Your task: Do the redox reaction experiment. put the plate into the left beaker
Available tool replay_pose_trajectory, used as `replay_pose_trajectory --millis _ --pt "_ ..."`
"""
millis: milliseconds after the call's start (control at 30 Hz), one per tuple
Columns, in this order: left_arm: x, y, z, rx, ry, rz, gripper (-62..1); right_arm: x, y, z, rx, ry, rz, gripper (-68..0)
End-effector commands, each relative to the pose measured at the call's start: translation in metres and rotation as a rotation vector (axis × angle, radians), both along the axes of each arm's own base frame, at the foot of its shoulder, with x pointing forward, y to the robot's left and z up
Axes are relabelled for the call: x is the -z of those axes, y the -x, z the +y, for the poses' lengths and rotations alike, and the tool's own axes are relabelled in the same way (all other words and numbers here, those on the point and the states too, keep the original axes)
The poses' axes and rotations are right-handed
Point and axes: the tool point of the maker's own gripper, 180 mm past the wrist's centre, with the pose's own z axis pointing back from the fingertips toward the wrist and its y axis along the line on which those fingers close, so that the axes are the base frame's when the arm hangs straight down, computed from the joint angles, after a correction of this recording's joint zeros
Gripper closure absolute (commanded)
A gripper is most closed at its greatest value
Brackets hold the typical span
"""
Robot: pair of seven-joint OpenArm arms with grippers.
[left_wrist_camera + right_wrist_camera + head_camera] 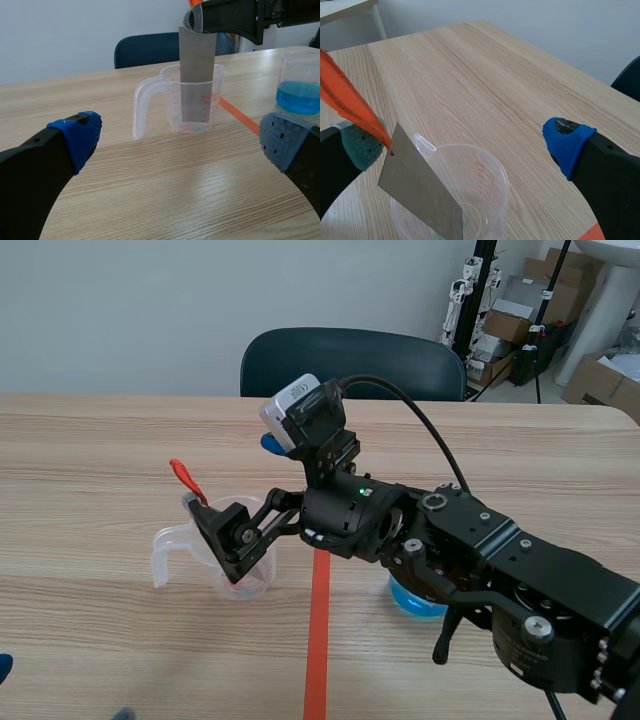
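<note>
The right hand point(465, 142) stands over the clear plastic measuring beaker with a handle point(502, 186) with its two fingers wide apart, gripping nothing. The thin grey metal plate point(420, 195) slants down with its lower end inside that beaker, and in the left wrist view it reaches close to the bottom. Its upper corner, which carries an orange-red strip point(350, 107), lies just against the grey-green pad point(362, 142) of one finger, well apart from the blue-padded finger. The plate seems to be in place, so what is left is probably a clean retreat. The hand should rise straight up and away from the strip's side so the pad neither drags the strip nor levers the plate. This beaker looks light and could tip or slide if a finger knocks its rim. The plate will likely settle against the rim once the finger goes, so a slow withdrawal is safer. The left hand point(182, 142) hovers low over the wooden tabletop point(150, 190) facing the beaker, fingers spread and empty, near enough to steady it if needed. A second clear beaker holding blue liquid point(297, 85) stands across the orange-red tape line point(318, 630). The only writing is the red graduation marks point(206, 97) on the beaker's wall, with numerals too small to read, and no brand shows
</note>
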Motion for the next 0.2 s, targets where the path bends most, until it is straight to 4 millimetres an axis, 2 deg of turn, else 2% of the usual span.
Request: replay_pose_trajectory --millis 0,167 --pt "-0.0064 0.0 0.0019 0.004 -0.002 -0.024 -62.3 -0.0163 -0.007 0.0024 -0.003 -0.031 -0.038 -67.9" --pt "-0.0064 0.0 0.0019 0.004 -0.002 -0.024 -62.3 -0.0163 -0.007 0.0024 -0.003 -0.031 -0.038 -67.9"
